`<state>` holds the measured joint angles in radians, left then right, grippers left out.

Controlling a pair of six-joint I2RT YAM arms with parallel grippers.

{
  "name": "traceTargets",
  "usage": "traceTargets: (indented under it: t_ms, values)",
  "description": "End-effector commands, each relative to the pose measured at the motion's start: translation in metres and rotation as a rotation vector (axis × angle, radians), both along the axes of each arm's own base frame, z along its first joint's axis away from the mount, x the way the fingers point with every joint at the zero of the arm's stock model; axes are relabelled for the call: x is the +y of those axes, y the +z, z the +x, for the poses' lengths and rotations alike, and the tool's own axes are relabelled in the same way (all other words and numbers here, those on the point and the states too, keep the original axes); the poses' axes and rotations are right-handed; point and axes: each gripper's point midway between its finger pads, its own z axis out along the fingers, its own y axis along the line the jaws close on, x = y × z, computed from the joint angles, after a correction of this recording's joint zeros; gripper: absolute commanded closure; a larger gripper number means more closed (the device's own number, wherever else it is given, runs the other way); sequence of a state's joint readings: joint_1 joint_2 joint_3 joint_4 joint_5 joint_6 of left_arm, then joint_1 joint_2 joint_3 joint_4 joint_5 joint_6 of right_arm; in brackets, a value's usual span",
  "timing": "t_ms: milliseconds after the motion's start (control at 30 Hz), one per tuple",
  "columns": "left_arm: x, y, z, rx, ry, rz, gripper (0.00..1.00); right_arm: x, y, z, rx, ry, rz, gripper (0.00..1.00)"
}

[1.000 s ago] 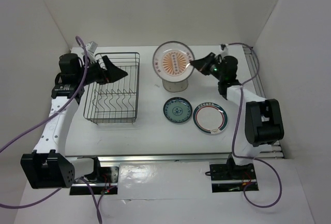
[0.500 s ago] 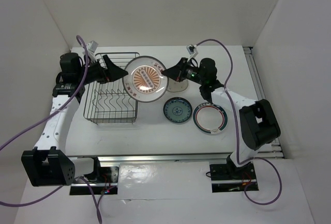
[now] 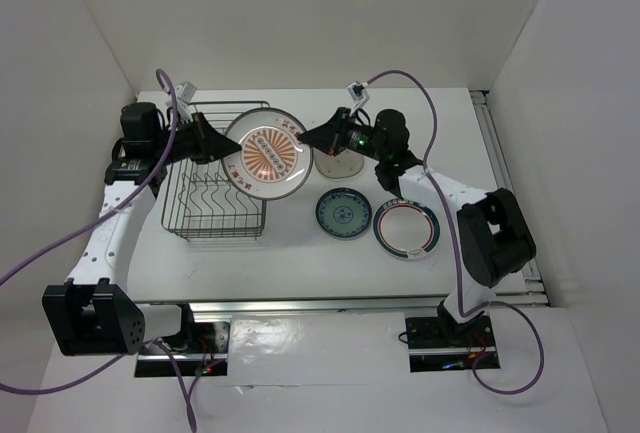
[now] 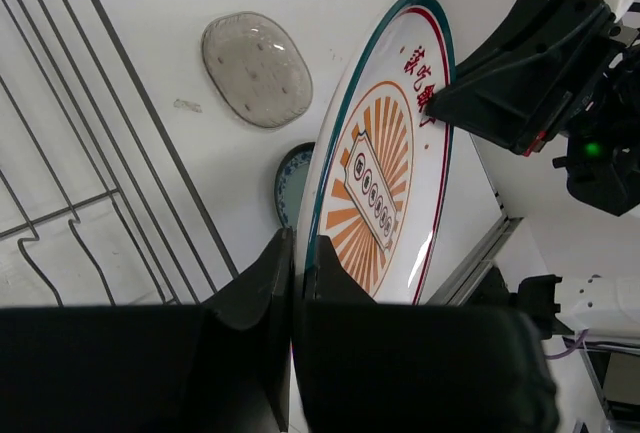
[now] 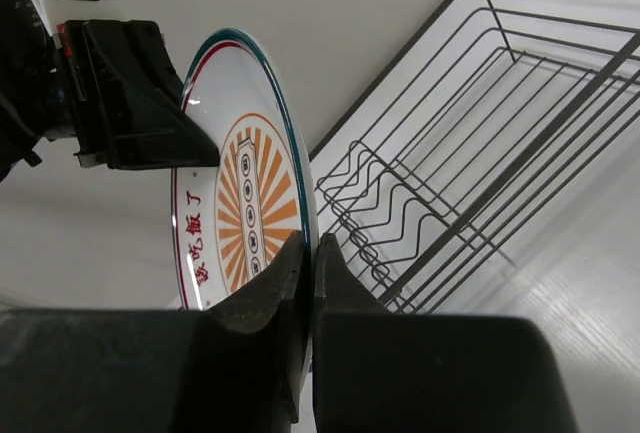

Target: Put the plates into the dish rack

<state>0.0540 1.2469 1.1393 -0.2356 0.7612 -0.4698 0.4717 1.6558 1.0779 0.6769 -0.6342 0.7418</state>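
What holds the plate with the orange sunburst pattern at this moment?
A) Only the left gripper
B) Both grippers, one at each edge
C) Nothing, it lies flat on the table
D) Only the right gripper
B: the left gripper is shut on one edge of the orange sunburst plate and the right gripper is shut on the opposite edge; each wrist view shows the rim between its fingers.

Seemingly clamped: left claw, right claw
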Motion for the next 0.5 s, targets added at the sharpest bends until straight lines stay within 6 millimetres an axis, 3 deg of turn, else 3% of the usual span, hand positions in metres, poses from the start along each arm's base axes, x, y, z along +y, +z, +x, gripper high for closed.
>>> traceTargets:
  t_ms: [0, 33, 67, 100, 133, 167, 200, 267, 300, 367, 467]
  values:
    - [0.008, 0.015, 0.009, -0.036, 0.049, -0.001, 1.0, 0.015, 0.064, -0.023, -0.181, 0.101, 0.101, 0.99]
    - [0.006, 0.019, 0.009, -0.056, 0.033, -0.007, 1.0, 0.018, 0.065, -0.026, -0.188, 0.11, 0.106, 0.98]
    - [0.004, 0.024, 0.005, -0.074, 0.025, -0.017, 1.0, 0.02, 0.059, -0.026, -0.178, 0.12, 0.099, 0.82]
    - [0.005, 0.028, 0.006, -0.092, 0.037, -0.012, 1.0, 0.021, 0.055, -0.024, -0.16, 0.122, 0.097, 0.57]
    - [0.009, 0.031, 0.004, -0.106, 0.059, 0.006, 1.0, 0.021, 0.057, -0.024, -0.173, 0.122, 0.103, 0.19]
    - [0.016, 0.041, 0.006, -0.133, 0.106, 0.036, 1.0, 0.02, 0.058, -0.022, -0.172, 0.11, 0.106, 0.0]
    - [0.037, 0.035, 0.012, -0.117, 0.229, 0.116, 1.0, 0.02, 0.052, -0.018, -0.158, 0.093, 0.086, 0.0]
    - [0.059, 0.05, 0.008, -0.157, 0.377, 0.211, 1.0, 0.014, 0.036, -0.013, -0.114, 0.056, 0.041, 0.0]
    - [0.094, 0.054, 0.012, -0.163, 0.578, 0.3, 1.0, 0.011, 0.025, -0.012, -0.11, 0.038, 0.016, 0.0]
    - [0.125, 0.071, -0.002, -0.199, 0.747, 0.378, 1.0, 0.004, 0.014, -0.011, -0.092, 0.015, -0.013, 0.0]
    - [0.161, 0.072, -0.016, -0.205, 0.919, 0.491, 1.0, -0.004, 0.002, -0.012, -0.081, 0.002, -0.053, 0.0]
